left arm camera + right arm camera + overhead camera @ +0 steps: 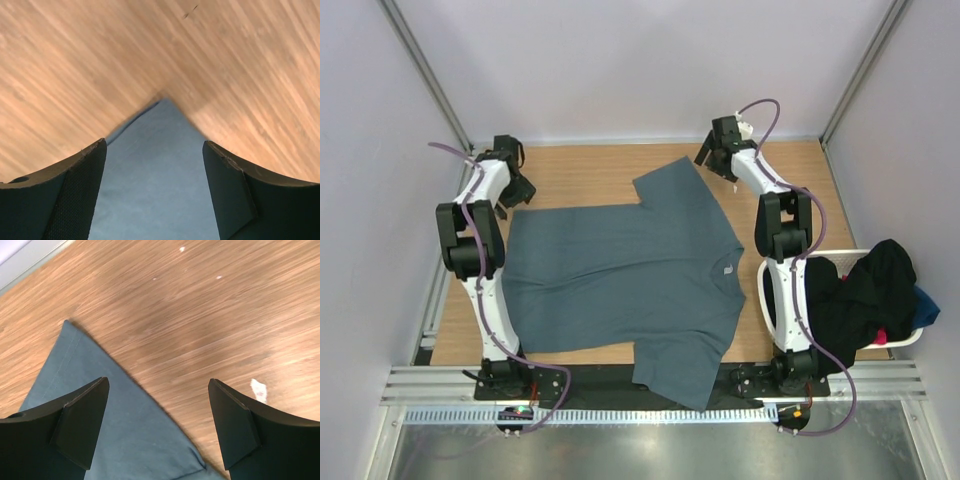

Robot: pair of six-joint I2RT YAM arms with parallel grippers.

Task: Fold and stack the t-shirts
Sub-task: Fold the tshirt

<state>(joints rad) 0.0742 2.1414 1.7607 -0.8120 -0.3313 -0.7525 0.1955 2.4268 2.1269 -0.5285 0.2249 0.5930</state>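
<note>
Right now your left gripper hovers over the far hem corner of the slate blue-grey cloth t-shirt with a round neck. Its jaws stand spread with nothing between them. Through the left wrist camera you see that pointed corner lying directly beneath the gap of the jaws, its tip just ahead of them on the light wooden surface. You cannot tell from there whether the jaw tips touch the cloth.

Your right gripper sits beside the far sleeve, its jaws likewise spread wide and holding nothing. In the right wrist view the sleeve's corner lies below the jaws and runs under the jaw at the left of that view. Bare wood fills the space under and ahead of the other jaw.

The t-shirt lies flat and unfolded on the surface between the two grippers. Its hem is on the left gripper's side and its neck on the right gripper's side. One sleeve reaches toward the right gripper; the other drapes over the near edge, well behind both sets of jaws.

On the outer side of the right arm, well apart from its jaws, a white plastic laundry basket holds a heap of black, blue and red garments.
</note>
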